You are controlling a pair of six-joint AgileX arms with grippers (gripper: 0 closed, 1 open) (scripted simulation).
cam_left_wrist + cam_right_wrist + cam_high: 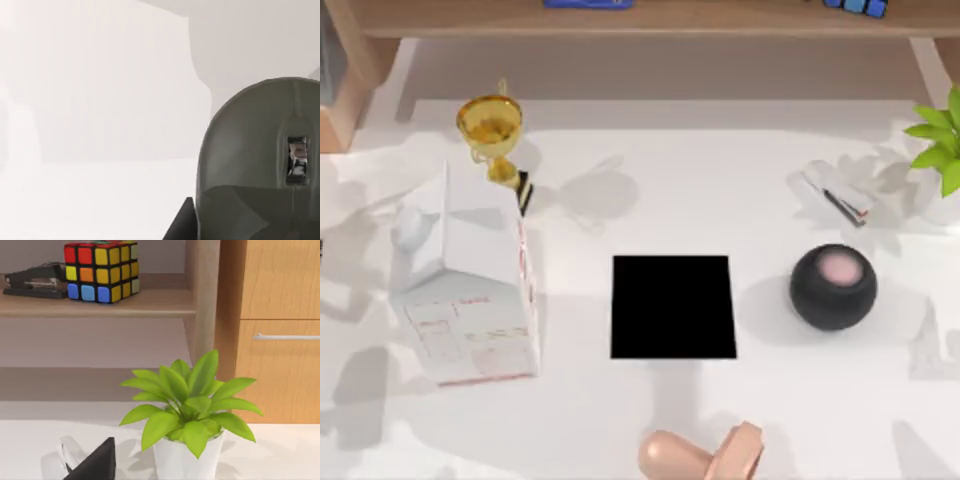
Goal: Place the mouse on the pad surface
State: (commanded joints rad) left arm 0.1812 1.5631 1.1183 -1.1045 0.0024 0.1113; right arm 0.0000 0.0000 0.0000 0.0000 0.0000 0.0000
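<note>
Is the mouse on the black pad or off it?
Off it. In the top view the flat matte black square pad lies bare, and the grey-green mouse shows only in the left wrist view.

White table [650, 190] with scattered objects, wooden shelf [650, 18] behind it.

On our table we see the pad [673, 306] lying flat at the centre, a black ball [833, 286] with a pink top to its right, and a peach-coloured rounded object [700, 455] at the near edge. At the left stands a white carton [470, 290], with a gold trophy cup [492, 133] behind. A potted plant [187, 415] occupies the far right. The shelf carries a colour cube [101, 271] and a stapler [35, 280].
</note>
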